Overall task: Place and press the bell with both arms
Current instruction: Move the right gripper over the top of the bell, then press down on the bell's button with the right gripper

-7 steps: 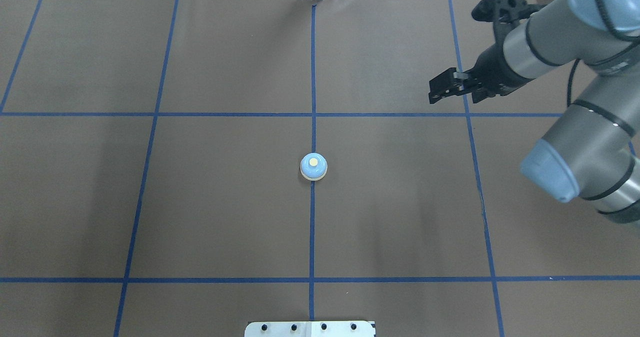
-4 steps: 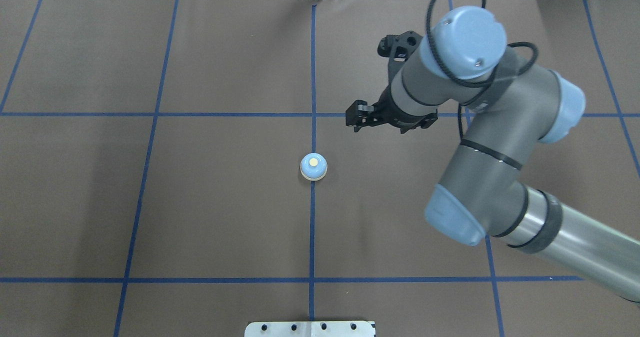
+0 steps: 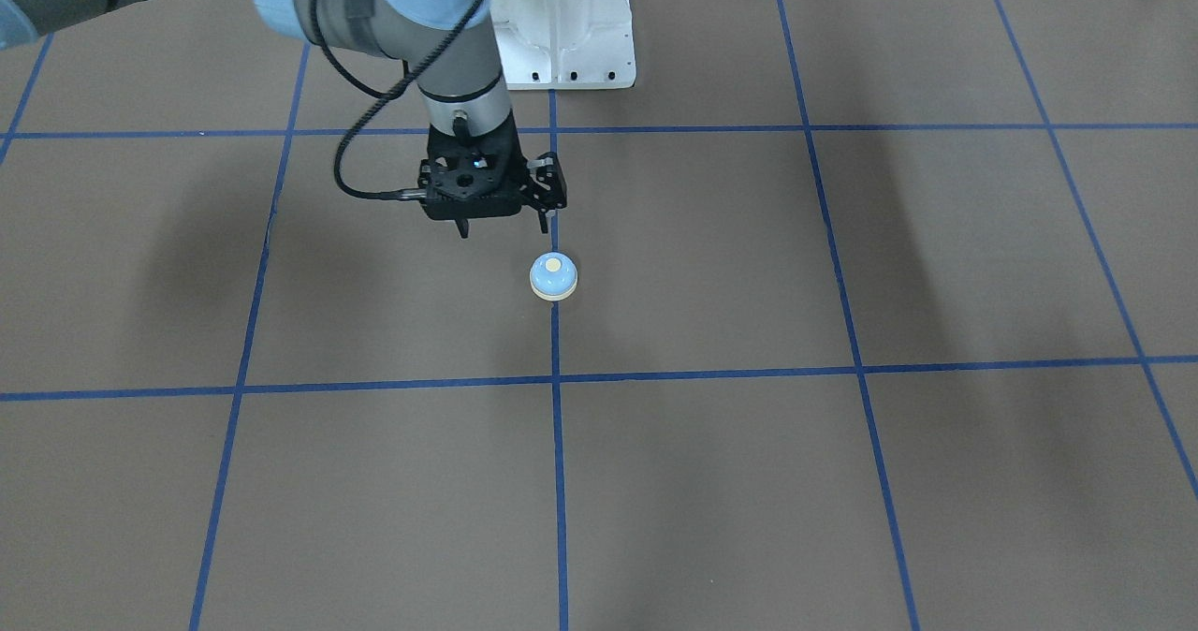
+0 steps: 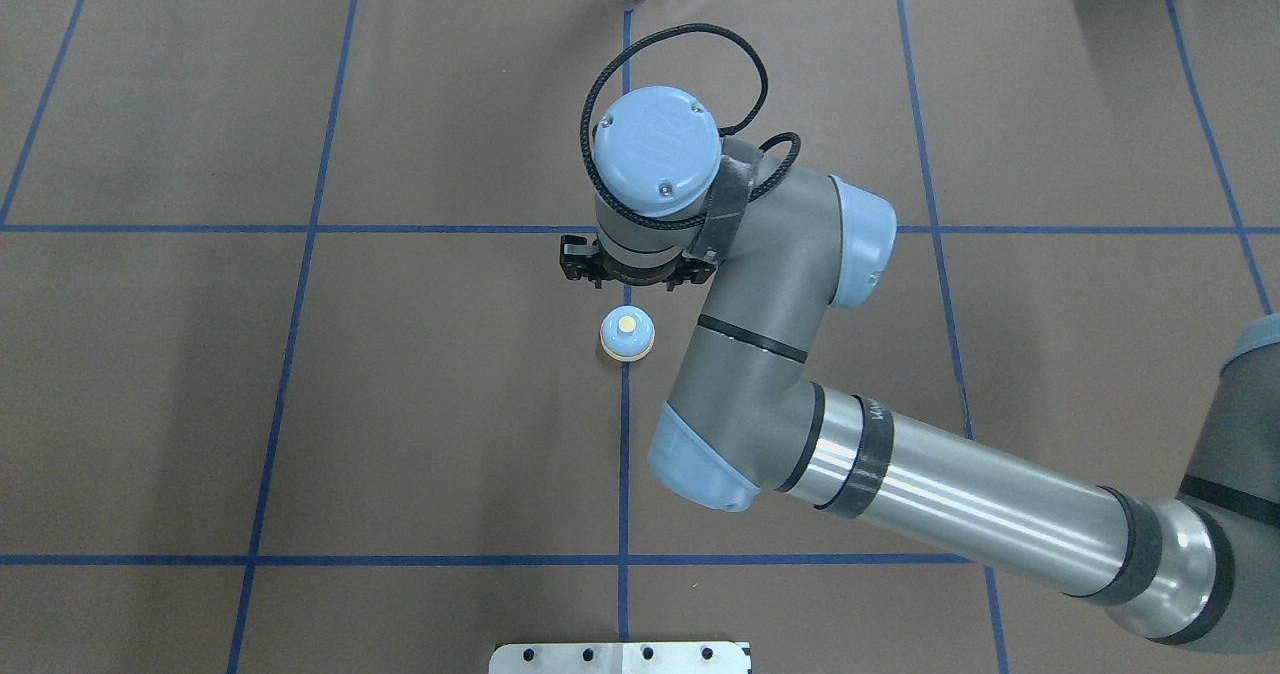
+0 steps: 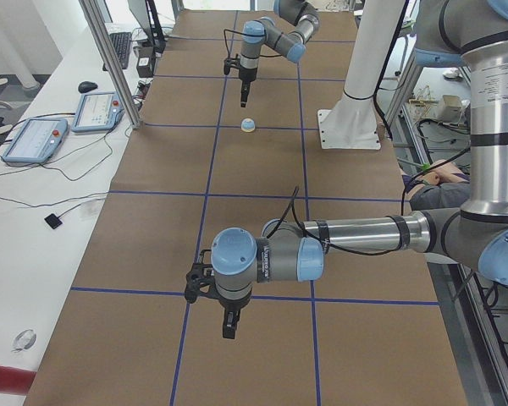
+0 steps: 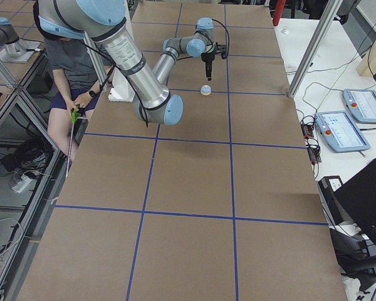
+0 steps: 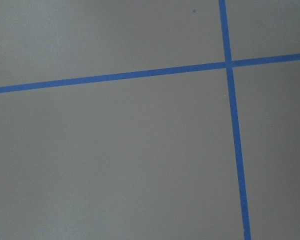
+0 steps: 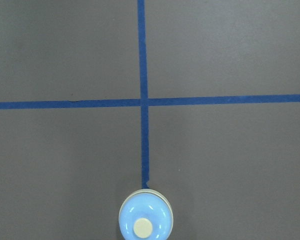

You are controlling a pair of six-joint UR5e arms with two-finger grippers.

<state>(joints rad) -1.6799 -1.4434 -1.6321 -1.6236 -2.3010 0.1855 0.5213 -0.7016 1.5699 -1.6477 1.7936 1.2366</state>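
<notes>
Resting upright, the bell (image 4: 627, 335) sits on a blue tape line (image 4: 623, 454) at the middle of the surface (image 4: 450, 404). The right pincer (image 3: 504, 230) hovers just beside and above it, spread apart, probably lining up a press. The left pincer (image 5: 229, 326) hangs well apart from the bell; whether it is spread or closed, I cannot tell.

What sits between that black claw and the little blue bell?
Nothing: in the front-facing view only bare brown table cover and a blue tape line separate the right gripper from the bell.
</notes>
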